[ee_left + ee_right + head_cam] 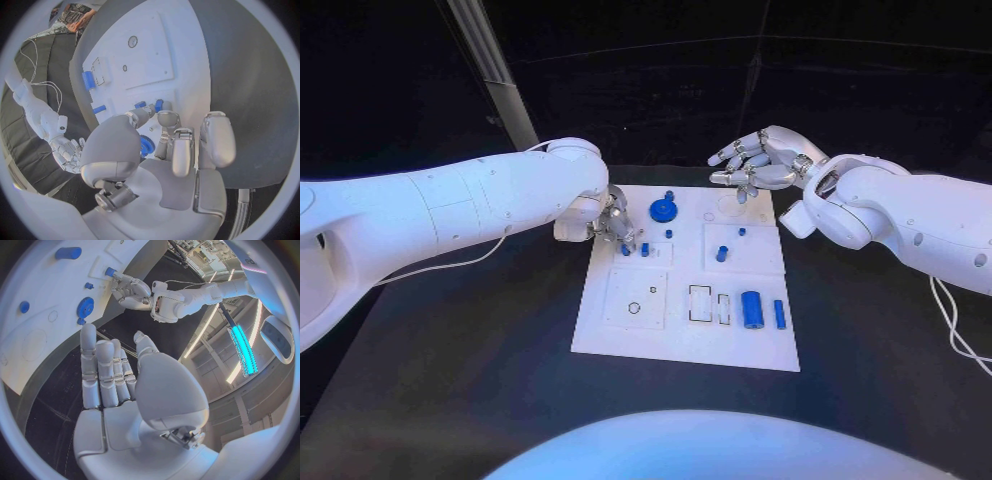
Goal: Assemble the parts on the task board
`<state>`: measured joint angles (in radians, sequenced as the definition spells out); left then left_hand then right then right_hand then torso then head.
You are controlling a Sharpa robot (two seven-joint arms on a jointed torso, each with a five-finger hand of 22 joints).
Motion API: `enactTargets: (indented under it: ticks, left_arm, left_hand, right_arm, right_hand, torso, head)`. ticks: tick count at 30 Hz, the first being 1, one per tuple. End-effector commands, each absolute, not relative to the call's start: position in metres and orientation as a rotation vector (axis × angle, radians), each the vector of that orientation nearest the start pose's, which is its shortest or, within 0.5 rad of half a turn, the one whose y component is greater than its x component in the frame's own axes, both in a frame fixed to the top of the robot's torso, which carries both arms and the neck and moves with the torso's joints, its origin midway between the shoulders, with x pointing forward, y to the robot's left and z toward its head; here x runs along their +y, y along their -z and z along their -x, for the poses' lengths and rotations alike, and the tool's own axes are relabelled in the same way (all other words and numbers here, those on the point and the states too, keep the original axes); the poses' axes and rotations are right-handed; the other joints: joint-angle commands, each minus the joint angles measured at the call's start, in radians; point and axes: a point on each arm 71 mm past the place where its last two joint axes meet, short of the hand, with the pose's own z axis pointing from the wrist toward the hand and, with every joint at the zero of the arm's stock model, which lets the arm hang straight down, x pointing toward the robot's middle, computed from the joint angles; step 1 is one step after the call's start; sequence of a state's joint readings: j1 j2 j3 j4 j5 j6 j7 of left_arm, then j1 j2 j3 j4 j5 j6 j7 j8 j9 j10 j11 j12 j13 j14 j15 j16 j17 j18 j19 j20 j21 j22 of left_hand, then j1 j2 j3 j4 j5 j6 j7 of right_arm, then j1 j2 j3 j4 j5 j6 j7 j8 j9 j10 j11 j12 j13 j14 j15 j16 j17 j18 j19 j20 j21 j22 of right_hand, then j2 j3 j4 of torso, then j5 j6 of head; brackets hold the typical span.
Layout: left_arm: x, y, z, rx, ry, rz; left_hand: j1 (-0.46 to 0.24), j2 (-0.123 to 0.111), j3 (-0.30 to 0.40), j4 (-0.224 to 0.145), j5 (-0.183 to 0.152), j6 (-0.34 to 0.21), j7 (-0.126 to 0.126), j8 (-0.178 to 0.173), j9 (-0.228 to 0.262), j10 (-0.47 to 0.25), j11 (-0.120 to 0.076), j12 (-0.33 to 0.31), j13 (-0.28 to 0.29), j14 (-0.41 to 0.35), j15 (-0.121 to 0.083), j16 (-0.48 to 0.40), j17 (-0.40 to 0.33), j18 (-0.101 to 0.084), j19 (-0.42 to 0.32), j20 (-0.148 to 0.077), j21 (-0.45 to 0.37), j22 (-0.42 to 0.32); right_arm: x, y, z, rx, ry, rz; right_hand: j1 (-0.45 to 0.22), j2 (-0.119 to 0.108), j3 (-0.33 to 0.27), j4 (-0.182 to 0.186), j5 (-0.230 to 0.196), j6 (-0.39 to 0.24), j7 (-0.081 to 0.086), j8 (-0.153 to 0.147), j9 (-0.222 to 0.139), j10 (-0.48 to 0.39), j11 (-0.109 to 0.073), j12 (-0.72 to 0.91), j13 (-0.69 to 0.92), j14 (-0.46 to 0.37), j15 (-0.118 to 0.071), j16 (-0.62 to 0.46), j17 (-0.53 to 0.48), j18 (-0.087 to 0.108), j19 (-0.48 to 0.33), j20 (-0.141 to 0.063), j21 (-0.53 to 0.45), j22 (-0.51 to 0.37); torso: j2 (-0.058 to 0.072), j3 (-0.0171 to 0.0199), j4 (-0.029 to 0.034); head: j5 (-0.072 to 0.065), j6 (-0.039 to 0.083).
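1. Left hand (606, 222) sits at the upper left corner of the white task board (625, 330), fingertips hovering by a small blue peg (626, 250); whether it actually grips the peg cannot be told.
2. Right hand (759, 160) hovers above the board's top right corner, fingers close together, holding nothing.
3. Blue gear (664, 210) lies near the board's top centre; a blue cylinder (751, 309) lies at lower right.

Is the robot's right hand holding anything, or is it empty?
Empty. The right hand hovers past the far edge of the task board, its fingers slightly bent and close together with nothing between them.
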<state>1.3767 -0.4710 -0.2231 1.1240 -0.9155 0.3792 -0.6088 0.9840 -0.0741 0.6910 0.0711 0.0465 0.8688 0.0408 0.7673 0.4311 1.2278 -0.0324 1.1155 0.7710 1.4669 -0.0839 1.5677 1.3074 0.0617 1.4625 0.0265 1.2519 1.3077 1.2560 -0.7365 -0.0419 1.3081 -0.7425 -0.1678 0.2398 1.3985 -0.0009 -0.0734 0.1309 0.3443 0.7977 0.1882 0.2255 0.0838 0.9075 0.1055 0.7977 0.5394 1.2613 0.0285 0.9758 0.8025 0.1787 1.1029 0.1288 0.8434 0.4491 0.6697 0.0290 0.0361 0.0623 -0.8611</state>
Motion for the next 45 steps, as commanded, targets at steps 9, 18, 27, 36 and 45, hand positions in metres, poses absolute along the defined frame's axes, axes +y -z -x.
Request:
enactTargets:
  ticks: [9, 18, 27, 36, 45]
  left_arm:
    - [0.153, 0.225, -0.537, 2.563, 0.153, 0.067]
    - [0.156, 0.225, -0.538, 2.548, 0.152, 0.088]
    - [0.163, 0.222, -0.538, 2.476, 0.216, 0.148]
    - [0.17, 0.208, -0.54, 2.267, 0.617, 0.269]
    - [0.159, 0.188, -0.541, 1.955, 0.965, 0.227]
  left_hand:
    - [-0.105, -0.064, -0.094, 0.051, 0.003, 0.02, 0.005, -0.018, -0.008, -0.003, 0.008, 0.009, -0.003, 0.104, -0.001, 0.003, 0.263, 0.008, 0.008, -0.003, 0.004, 0.07]
    - [-0.117, -0.088, -0.144, 0.078, 0.003, 0.026, 0.004, -0.024, -0.012, -0.006, 0.007, 0.011, -0.004, 0.104, -0.002, 0.003, 0.263, 0.008, 0.008, -0.003, 0.002, 0.07]
    - [-0.077, -0.102, -0.29, 0.144, 0.004, 0.034, 0.0, -0.03, -0.014, -0.007, 0.004, 0.014, -0.004, 0.104, -0.005, 0.003, 0.263, 0.008, 0.009, -0.006, 0.0, 0.072]
    - [0.021, -0.101, -0.378, 0.199, 0.01, -0.167, 0.094, -0.11, -0.053, -0.332, 0.094, -0.191, -0.236, -0.169, 0.077, -0.376, -0.265, 0.107, -0.305, 0.055, -0.669, -0.314]
    - [0.205, -0.037, -0.497, 0.17, 0.005, -0.225, 0.127, -0.125, -0.106, -0.464, 0.133, -0.274, -0.33, -0.344, 0.113, -0.642, -0.584, 0.12, -0.334, 0.107, -0.825, -0.451]
  right_arm:
    - [-0.199, 0.166, -0.528, 1.685, -1.213, -0.314]
    - [-0.199, 0.166, -0.528, 1.685, -1.212, -0.315]
    - [-0.2, 0.166, -0.528, 1.685, -1.21, -0.316]
    - [-0.204, 0.166, -0.529, 1.682, -1.203, -0.32]
    - [-0.205, 0.166, -0.529, 1.681, -1.2, -0.322]
  right_hand:
    - [0.0, 0.003, 0.0, 0.004, 0.005, -0.008, 0.002, 0.003, 0.001, -0.005, -0.001, 0.006, -0.002, -0.006, -0.002, 0.006, -0.001, 0.005, -0.004, -0.001, -0.005, 0.001]
    - [0.001, 0.003, 0.001, 0.003, 0.005, -0.009, 0.002, 0.004, 0.001, -0.006, -0.001, 0.007, -0.003, -0.007, -0.002, 0.005, -0.003, 0.005, -0.004, 0.0, -0.005, 0.001]
    - [0.001, 0.003, 0.001, 0.003, 0.005, -0.009, 0.002, 0.004, 0.001, -0.006, -0.001, 0.007, -0.003, -0.007, -0.002, 0.005, -0.003, 0.005, -0.004, 0.0, -0.005, 0.001]
    - [0.001, 0.003, 0.001, 0.003, 0.005, -0.009, 0.002, 0.004, 0.001, -0.006, -0.001, 0.008, -0.003, -0.008, -0.002, 0.005, -0.004, 0.005, -0.004, 0.0, -0.005, 0.002]
    - [0.001, 0.003, 0.001, 0.003, 0.005, -0.009, 0.002, 0.004, 0.001, -0.006, 0.0, 0.008, -0.004, -0.008, -0.002, 0.005, -0.005, 0.005, -0.004, 0.0, -0.005, 0.002]
  torso:
    - [0.0, -0.0003, 0.0007]
    - [0.0, -0.0003, 0.0008]
    - [0.0, -0.0006, 0.0017]
    - [-0.001, -0.0001, 0.0013]
    - [0.0, -0.0014, 0.0026]
  head:
    - [-0.001, 0.0]
    - [-0.001, 0.001]
    - [-0.002, 0.005]
    - [-0.008, 0.012]
    - [-0.015, 0.023]
